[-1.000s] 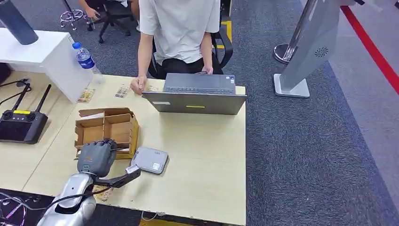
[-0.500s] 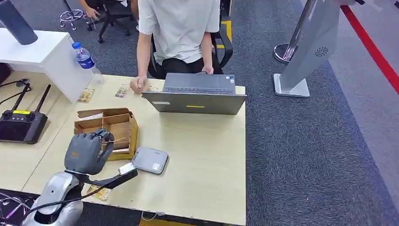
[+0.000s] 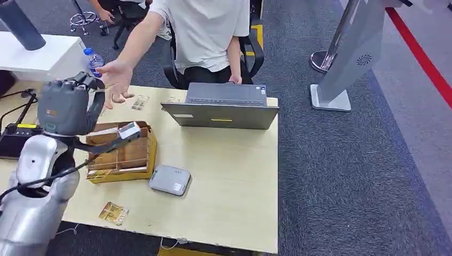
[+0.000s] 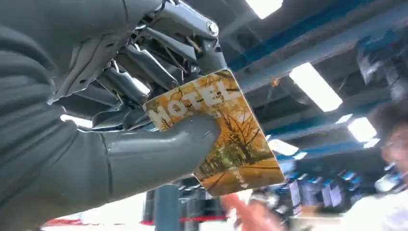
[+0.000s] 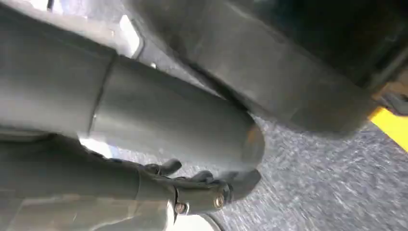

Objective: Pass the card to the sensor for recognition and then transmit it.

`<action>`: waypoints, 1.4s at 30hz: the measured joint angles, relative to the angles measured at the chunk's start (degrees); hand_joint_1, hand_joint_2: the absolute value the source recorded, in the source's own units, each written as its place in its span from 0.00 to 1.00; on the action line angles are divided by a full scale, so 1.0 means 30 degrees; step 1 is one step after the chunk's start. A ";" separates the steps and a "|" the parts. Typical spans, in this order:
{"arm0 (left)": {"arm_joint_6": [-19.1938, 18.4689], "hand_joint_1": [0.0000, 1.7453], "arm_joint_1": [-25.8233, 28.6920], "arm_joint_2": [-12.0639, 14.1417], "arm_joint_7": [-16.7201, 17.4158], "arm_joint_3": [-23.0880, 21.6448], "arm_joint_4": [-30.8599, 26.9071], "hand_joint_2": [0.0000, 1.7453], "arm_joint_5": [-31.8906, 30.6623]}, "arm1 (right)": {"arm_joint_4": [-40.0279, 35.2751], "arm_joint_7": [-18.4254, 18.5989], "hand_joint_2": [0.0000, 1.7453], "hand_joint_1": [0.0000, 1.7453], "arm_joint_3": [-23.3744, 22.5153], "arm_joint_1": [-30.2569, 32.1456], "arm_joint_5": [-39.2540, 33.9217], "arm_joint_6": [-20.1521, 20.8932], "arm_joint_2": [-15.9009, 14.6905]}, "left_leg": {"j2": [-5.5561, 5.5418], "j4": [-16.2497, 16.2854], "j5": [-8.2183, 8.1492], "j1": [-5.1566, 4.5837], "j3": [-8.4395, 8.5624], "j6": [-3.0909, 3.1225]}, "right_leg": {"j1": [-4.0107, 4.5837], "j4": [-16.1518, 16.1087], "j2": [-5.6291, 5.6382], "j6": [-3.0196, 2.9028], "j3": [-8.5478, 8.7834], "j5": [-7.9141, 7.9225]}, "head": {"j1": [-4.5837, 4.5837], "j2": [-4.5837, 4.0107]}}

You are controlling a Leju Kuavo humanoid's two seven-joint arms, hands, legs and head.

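1. The table (image 3: 224,176) carries everything: an open laptop (image 3: 221,109) at its 12 o'clock edge, turned toward the seated person (image 3: 205,32), which suits someone working while the robot serves cards.
2. A cardboard box (image 3: 130,152) with compartments sits at about 9 o'clock on the table, close to the left arm, probably as the card supply.
3. The left hand (image 3: 66,106) is raised above the box toward 10 o'clock. In the left wrist view the thumb (image 4: 159,149) presses the card (image 4: 219,130) against the fingers (image 4: 144,62), so the card is pinched firmly with most of its printed face free for another hand to take.
4. The person's hand (image 3: 117,80) reaches, palm open, just beside the robot's hand at its 2 o'clock; the handover looks close.
5. The grey sensor (image 3: 169,180) lies flat at 6 o'clock, well apart from the card.
6. A loose spare card (image 3: 113,213) lies near the table's 7 o'clock edge.
7. The right hand (image 5: 202,190) hangs over the carpet; whether its fingers are apart or together I cannot tell.
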 joint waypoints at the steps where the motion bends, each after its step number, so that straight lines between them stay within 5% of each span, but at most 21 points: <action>1: -0.0058 1.00 -0.0634 -0.0124 0.0007 0.0000 0.0852 1.00 -0.0080 | 0.0000 -0.0102 0.00 0.00 0.0167 -0.0057 -0.0007 0.0007 0.0000 | 0.0020 0.0001 0.0004 0.0011 0.0002 0.0001 | 0.0001 -0.0001 0.0017 -0.0016 -0.0002 0.0017 | 0.0015 0.0000; 4: -0.0131 1.00 -0.1732 -0.0574 0.0116 -0.0007 0.2522 1.00 -0.0254 | 0.0000 -0.0217 0.00 0.00 0.0473 -0.0174 -0.0029 0.0007 0.0043 | 0.0058 0.0004 0.0011 0.0002 0.0002 -0.0007 | 0.0000 -0.0001 0.0071 0.0007 -0.0026 0.0040 | 0.0008 0.0000; 5: -0.0131 0.00 -0.1862 -0.0662 0.0145 -0.0007 0.2763 1.00 -0.0335 | 0.0000 -0.0268 0.00 0.00 0.0545 -0.0196 -0.0029 0.0007 0.0051 | 0.0061 0.0005 0.0010 0.0003 0.0000 -0.0007 | 0.0000 -0.0001 0.0073 0.0007 -0.0028 0.0040 | 0.0008 0.0000; 16: -0.0371 0.00 -0.1976 -0.1318 0.0612 -0.0007 0.3114 1.00 0.0417 | 0.0000 -0.0546 0.00 0.00 0.0786 -0.0321 -0.0380 -0.0226 0.0139 | 0.0069 0.0004 0.0008 0.0001 -0.0043 -0.0006 | -0.0001 -0.0001 0.0078 0.0009 -0.0063 0.0037 | 0.0008 0.0000; 22: -0.0080 0.00 0.1168 -0.0355 -0.0679 0.1197 -0.0218 1.00 0.5929 | 0.0066 -0.0881 0.00 0.00 0.0779 -0.0237 -0.1108 -0.0605 0.0306 | 0.0112 -0.0010 -0.0009 0.0005 -0.0057 -0.0026 | -0.0001 0.0007 0.0119 -0.0001 -0.0099 0.0025 | -0.0007 0.0000; 26: -0.0270 0.00 0.4626 0.1278 -0.2669 0.5092 -0.2001 1.00 1.0015 | 0.0095 -0.1239 0.00 0.00 0.0669 -0.0084 -0.1648 -0.0897 0.0321 | 0.0208 -0.0047 -0.0045 0.0016 -0.0040 -0.0062 | -0.0005 0.0029 0.0215 -0.0047 -0.0096 -0.0008 | 0.0008 0.0000; 31: -0.2765 0.00 0.8700 0.2646 -0.5339 1.4573 -0.1217 1.00 1.5850 | 0.0095 -0.1631 0.00 0.00 0.0196 0.0081 -0.2330 -0.1173 0.0321 | 0.0256 -0.0075 -0.0075 0.0042 -0.0033 -0.0109 | 0.0012 0.0043 0.0256 -0.0100 -0.0145 -0.0072 | -0.0007 0.0000; 38: -0.2857 0.00 0.8774 0.2668 -0.5400 1.4921 -0.1109 1.00 1.5951 | 0.0095 -0.1646 0.00 0.00 0.0181 0.0081 -0.2354 -0.1173 0.0321 | 0.0253 -0.0075 -0.0076 0.0043 -0.0031 -0.0110 | 0.0012 0.0043 0.0256 -0.0101 -0.0145 -0.0074 | -0.0007 0.0000; 40: -0.3390 0.00 0.9098 0.2805 -0.5823 1.7243 -0.0402 1.00 1.5984 | 0.0095 -0.1683 0.00 0.00 0.0108 0.0083 -0.2456 -0.1158 0.0321 | 0.0251 -0.0079 -0.0082 0.0051 -0.0040 -0.0119 | 0.0017 0.0048 0.0254 -0.0106 -0.0137 -0.0078 | -0.0036 0.0000; 42: -0.3264 0.00 0.9343 0.3178 -0.7667 2.1690 0.2304 1.00 1.3321 | 0.0095 -0.1690 0.00 0.00 -0.0191 0.0089 -0.2543 -0.1151 0.0321 | 0.0241 -0.0084 -0.0090 0.0064 -0.0035 -0.0132 | 0.0033 0.0050 0.0246 -0.0134 -0.0132 -0.0110 | -0.0014 0.0000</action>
